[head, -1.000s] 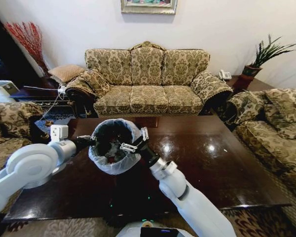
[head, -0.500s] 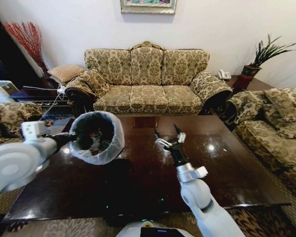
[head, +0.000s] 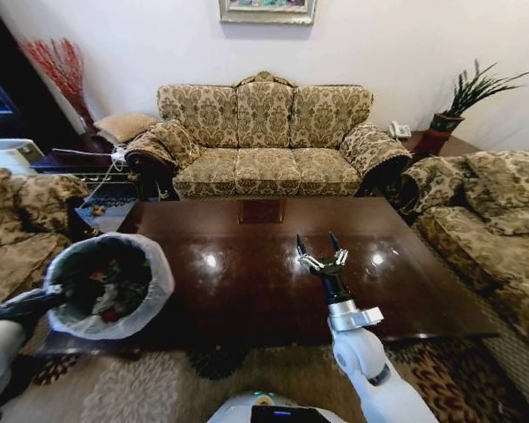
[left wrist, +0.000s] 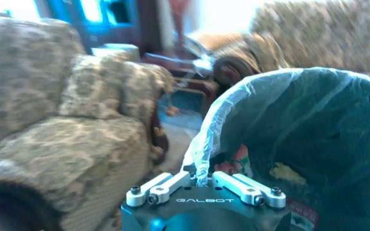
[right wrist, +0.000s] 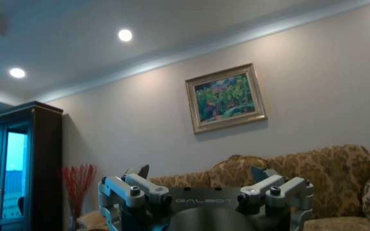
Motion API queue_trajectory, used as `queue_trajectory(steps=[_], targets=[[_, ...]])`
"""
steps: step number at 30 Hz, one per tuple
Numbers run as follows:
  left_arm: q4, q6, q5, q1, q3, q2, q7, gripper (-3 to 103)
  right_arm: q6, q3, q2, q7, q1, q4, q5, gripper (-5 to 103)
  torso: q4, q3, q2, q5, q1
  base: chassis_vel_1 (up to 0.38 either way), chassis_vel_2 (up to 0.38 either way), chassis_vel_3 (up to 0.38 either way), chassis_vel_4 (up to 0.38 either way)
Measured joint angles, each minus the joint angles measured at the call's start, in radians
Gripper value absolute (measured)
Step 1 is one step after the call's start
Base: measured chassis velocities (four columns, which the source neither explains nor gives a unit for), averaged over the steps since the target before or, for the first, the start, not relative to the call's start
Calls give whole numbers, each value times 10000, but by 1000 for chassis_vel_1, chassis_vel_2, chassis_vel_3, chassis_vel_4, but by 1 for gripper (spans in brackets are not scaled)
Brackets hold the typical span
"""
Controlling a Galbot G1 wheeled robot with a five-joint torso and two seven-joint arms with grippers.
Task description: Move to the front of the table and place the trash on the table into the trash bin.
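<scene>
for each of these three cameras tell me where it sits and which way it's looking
Head view: high, facing forward and down at the glossy dark brown table; both arms show.
Left wrist view: looks along the left gripper, clamped on the bag-lined round dark bin's rim.
Right wrist view: tilted upward past the open right gripper at the wall.
Head and left wrist views share the bin.

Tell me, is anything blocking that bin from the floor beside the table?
Nothing visible does. The left gripper is clamped on the rim of the trash bin, which hangs off the near left corner of the table, above bare carpet.
</scene>
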Motion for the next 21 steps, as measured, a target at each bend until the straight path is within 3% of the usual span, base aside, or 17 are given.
queue_trajectory(steps=[8, 10, 21], targets=[[384, -443, 276, -1392, -42, -1636, -595, 0, 7, -290, 253, 6, 265, -171, 135, 100, 0, -3, 6, -7, -6, 207, -233, -239, 236], [1067, -893, 837, -1937, 134, -2371, -734, 0, -5, -402, 375, 6, 293, -269, 110, 100, 3, -1, 6, 1, -5, 37, -56, -21, 37], [4289, -2333, 1756, -2804, 1569, -3946, -956, 0, -23, -414, 302, 28, 102, -503, -193, 100, -1, 6, -6, -5, 11, -29, 23, 28, -30]])
